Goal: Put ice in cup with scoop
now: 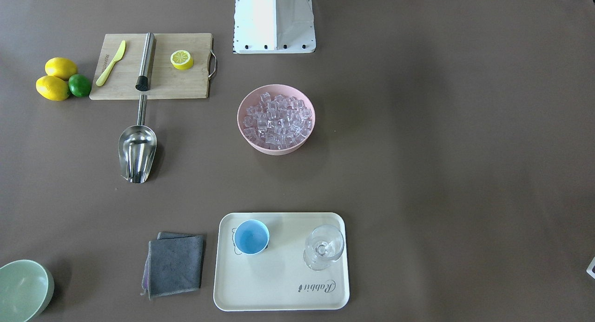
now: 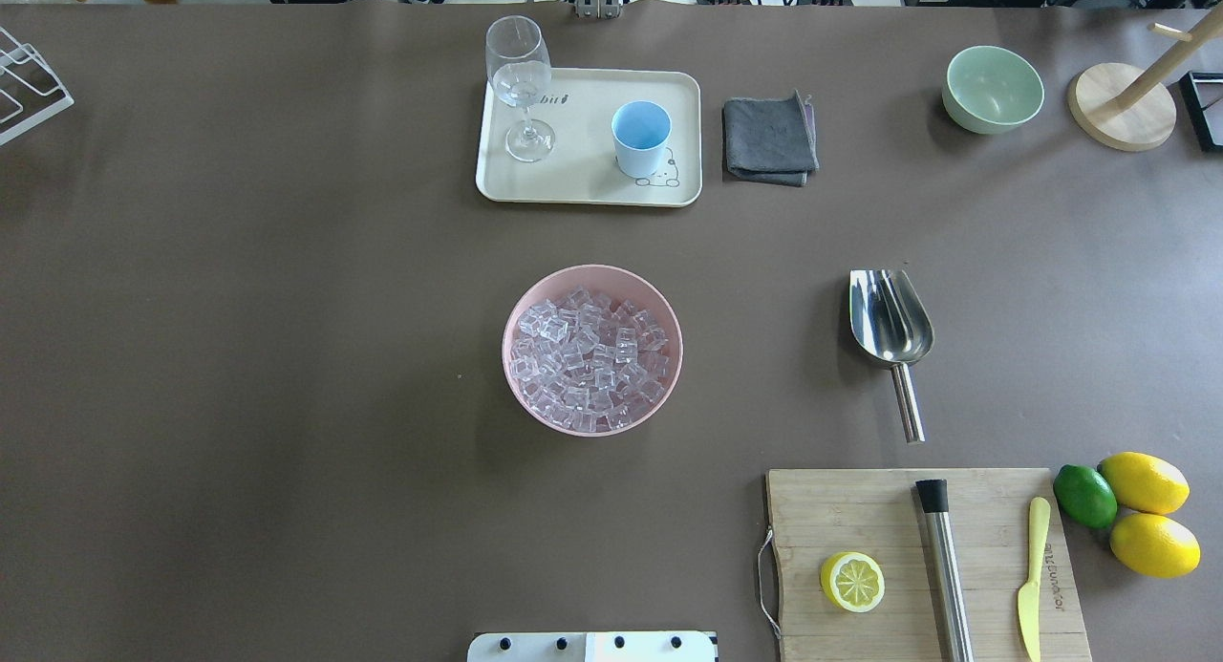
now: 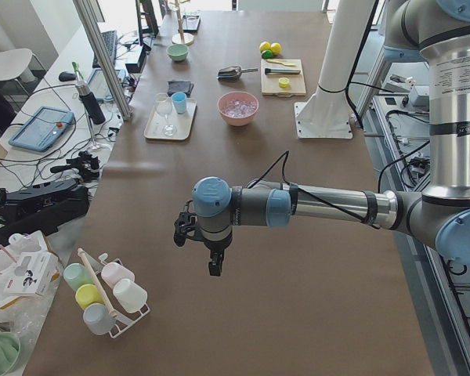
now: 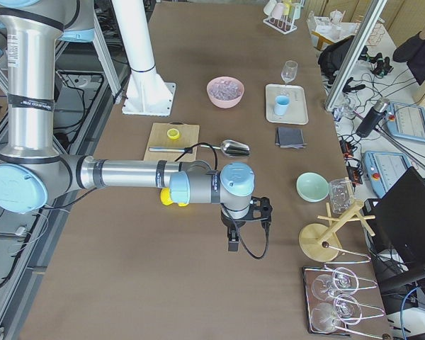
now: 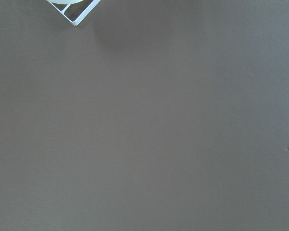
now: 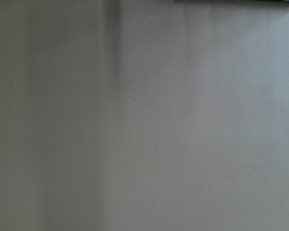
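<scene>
So here's what we've got: the ice (image 2: 592, 361) is all piled in the pink bowl (image 2: 592, 271) in the middle of the counter (image 2: 287, 356). The cup (image 2: 641, 137) stands upright on the robot's right half of the cream tray (image 2: 573, 180) at the far edge, with the stemmed glass (image 2: 521, 79) on the tray's other half.

The scoop (image 2: 890, 323) lies flat on the counter, well off to the robot's right of the bowl. Its handle points back toward the cutting board (image 2: 860, 509) and stops just short of it.

Neither arm is anywhere near this stuff. The left claw (image 3: 200, 239) hangs over bare counter at the robot's left end, and the right claw (image 4: 244, 216) over the right end. We only catch them from the side cameras, so we can't tell if either one is wide or narrow.
</scene>
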Available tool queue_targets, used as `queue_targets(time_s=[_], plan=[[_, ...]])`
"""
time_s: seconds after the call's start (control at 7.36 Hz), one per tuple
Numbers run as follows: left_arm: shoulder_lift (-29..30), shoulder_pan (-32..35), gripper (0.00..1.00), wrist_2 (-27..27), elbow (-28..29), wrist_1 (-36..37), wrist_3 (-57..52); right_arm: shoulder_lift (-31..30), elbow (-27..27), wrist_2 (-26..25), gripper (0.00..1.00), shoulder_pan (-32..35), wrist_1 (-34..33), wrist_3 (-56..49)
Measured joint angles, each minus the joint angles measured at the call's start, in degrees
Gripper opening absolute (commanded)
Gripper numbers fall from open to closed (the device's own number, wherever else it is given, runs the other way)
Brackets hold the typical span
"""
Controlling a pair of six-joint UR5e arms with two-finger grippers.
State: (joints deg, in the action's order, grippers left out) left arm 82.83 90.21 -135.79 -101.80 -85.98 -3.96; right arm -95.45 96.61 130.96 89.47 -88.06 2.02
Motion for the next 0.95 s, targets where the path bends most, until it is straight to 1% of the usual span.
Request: queue_targets(time_s=[0.95], plan=[[0.92, 0.36, 0.98, 0.00, 1.91, 0.18, 0.00, 0.05, 0.11, 0.56, 1.00, 0.00, -0.02, -0.26]])
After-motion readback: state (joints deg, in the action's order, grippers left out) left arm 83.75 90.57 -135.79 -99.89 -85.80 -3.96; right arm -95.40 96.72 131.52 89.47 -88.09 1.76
